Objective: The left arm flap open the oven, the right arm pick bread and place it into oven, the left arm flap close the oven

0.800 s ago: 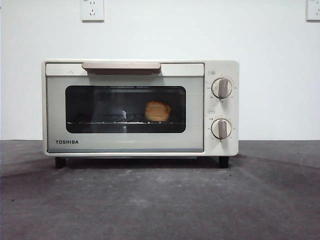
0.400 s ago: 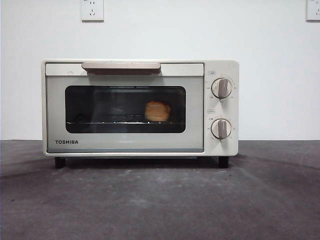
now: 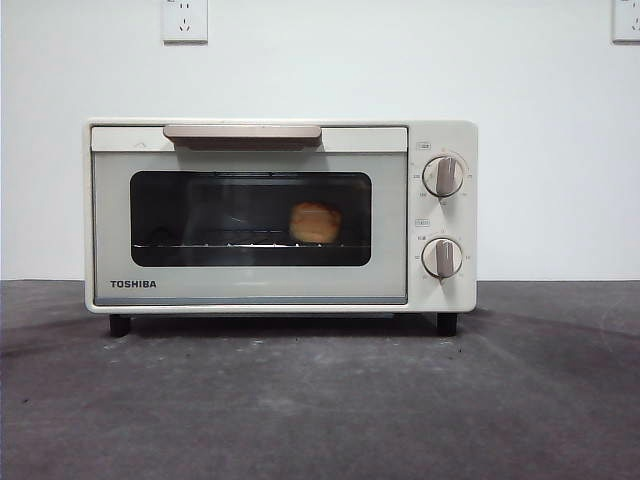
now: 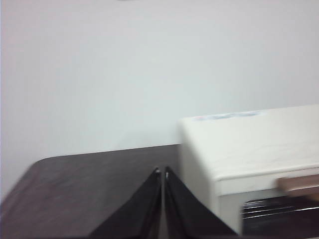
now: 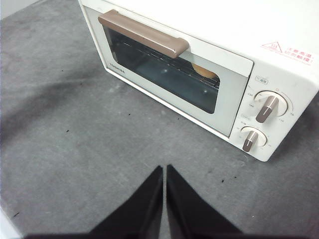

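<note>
- Oven (image 3: 280,215): stands on the dark tabletop (image 3: 320,400), door fully shut against the front face, beige handle (image 3: 243,133) level along the top edge of the door. Both knobs (image 3: 443,176) are untouched on the right-hand panel.
- Bread (image 3: 316,222): lies inside the oven on the wire rack (image 3: 200,243), seen through the dark glass window, toward the knob side of the cavity. In the right wrist view only a small edge of it shows behind the glass.
- Change over the last second: almost none in the front view. Oven, door and bread hold the same position. The one difference is a faint pale reflection in the lower middle of the window, present a second ago and now gone; this is judged to be an arm moving clear of the glass.
- Left pincer (image 4: 161,172): jaws closed tip to tip, holding nothing. It hangs beside the oven's far upper corner, apart from the handle, with the dark tabletop behind its tips.
- Right pincer (image 5: 164,169): jaws also pressed together and empty. It hovers above bare tabletop in front of the oven, well apart from the door.
- Neither arm appears in the front view.
- Task status, as a judgement: door opened, bread placed, door closed again. All three steps appear complete; nothing remains but for the arms to rest clear.
</note>
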Robot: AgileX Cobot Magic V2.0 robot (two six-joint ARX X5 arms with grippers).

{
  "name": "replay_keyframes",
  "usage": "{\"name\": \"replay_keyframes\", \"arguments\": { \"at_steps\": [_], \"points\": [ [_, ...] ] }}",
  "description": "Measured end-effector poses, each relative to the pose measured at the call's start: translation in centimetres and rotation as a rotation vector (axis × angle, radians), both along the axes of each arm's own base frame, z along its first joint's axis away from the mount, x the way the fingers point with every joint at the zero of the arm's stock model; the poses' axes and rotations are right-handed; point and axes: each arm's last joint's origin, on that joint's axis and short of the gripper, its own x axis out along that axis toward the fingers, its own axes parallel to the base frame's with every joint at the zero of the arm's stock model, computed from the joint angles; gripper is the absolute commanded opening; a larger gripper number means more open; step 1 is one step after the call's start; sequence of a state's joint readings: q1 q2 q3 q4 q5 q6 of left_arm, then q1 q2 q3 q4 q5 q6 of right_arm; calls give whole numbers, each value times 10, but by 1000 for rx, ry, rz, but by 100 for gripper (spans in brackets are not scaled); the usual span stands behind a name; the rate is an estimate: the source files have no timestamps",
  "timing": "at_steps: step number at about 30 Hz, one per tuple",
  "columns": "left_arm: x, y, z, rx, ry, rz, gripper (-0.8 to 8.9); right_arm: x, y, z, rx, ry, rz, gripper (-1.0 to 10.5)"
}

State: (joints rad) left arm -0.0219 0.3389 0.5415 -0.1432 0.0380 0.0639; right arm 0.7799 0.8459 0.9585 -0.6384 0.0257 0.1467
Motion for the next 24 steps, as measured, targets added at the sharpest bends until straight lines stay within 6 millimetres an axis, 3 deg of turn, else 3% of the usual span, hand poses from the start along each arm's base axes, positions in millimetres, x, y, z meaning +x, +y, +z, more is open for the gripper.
{"name": "replay_keyframes", "arguments": {
  "at_steps": [7, 13, 24],
  "points": [
    [-2, 6, -65, 1, 75, 90, 20, 0, 0, 0, 0, 0, 0, 6],
    [-2, 6, -107, 2, 127, 92, 20, 0, 0, 0, 0, 0, 0, 6],
    [0, 6, -145, 3, 182, 95, 20, 0, 0, 0, 0, 0, 0, 6]
  ]
}}
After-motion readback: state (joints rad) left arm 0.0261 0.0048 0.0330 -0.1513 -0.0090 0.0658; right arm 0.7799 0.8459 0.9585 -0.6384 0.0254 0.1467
